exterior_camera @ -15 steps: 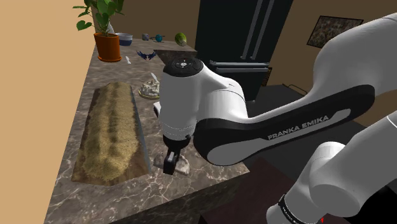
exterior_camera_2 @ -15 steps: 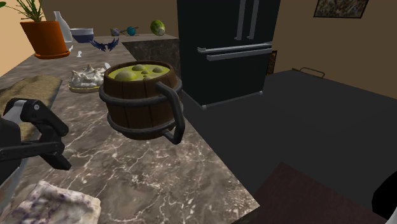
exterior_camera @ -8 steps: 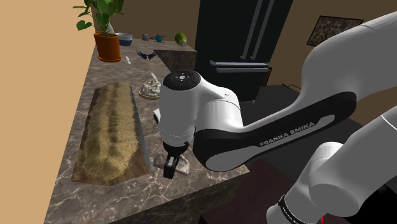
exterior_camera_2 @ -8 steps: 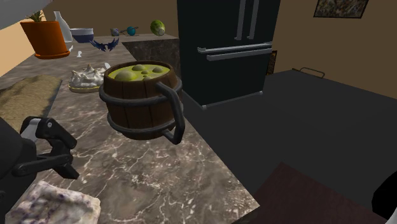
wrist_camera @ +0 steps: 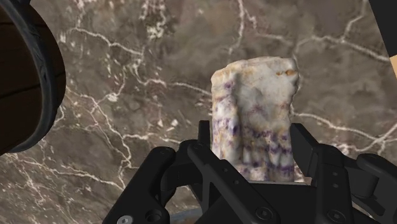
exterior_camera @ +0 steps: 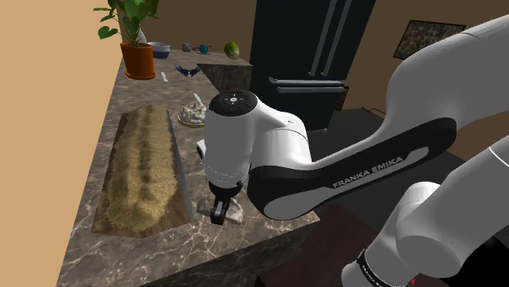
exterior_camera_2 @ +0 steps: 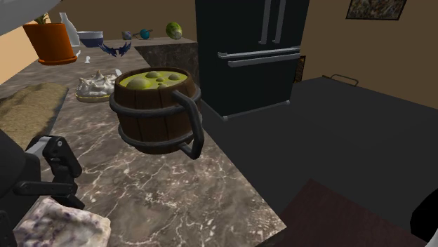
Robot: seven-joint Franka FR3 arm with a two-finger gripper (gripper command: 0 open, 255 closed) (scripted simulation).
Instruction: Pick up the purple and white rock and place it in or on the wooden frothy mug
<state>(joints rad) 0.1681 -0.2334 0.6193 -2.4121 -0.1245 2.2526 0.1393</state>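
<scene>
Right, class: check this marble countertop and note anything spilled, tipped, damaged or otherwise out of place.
Nothing stands out. The brown wooden barrel mug stands upright, its green froth inside the rim. The purple-veined white rock lies whole on the dark marble countertop, under the black gripper.

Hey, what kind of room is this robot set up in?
Most likely a home kitchen: a tall black fridge, a dark marble counter, and on it a wooden mug and a potted plant.
</scene>
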